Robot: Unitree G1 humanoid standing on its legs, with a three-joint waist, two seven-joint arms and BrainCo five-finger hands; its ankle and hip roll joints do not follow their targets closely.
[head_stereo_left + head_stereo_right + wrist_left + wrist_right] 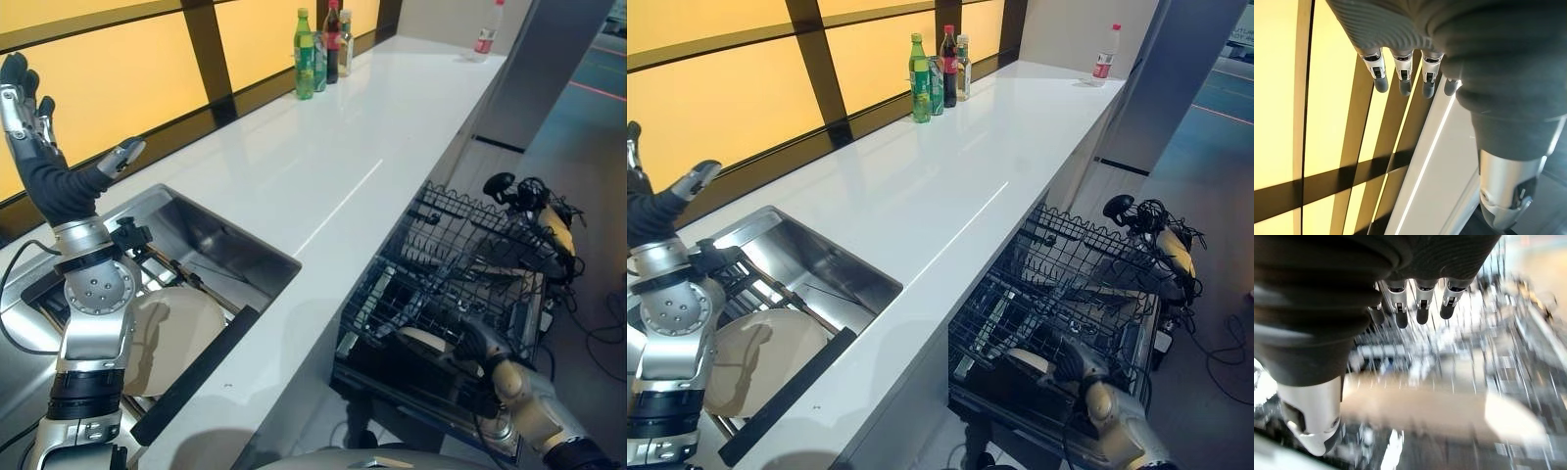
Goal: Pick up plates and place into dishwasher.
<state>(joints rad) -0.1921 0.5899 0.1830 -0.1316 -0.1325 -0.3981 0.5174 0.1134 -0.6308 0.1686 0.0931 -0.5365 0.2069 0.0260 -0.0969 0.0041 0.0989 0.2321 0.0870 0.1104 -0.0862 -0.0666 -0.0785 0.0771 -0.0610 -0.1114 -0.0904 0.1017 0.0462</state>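
One cream plate [167,333] lies in the sink [211,240], partly behind the raised left hand [39,147], whose fingers are spread. Right of the white tabletop [323,166], the right hand [480,345] reaches into the dishwasher rack [460,264]; its wrist view shows relaxed fingers over a blurred pale plate [1444,409].

silver arms, dark ribbed wrist covers

From the head we looked down along the white counter [323,186], sink [211,250] at our left, dishwasher rack [460,274] at our right; both eyes shared this scene. Our left wrist camera faced the yellow window wall [1278,98] closely. Our right wrist camera hung close over the rack.
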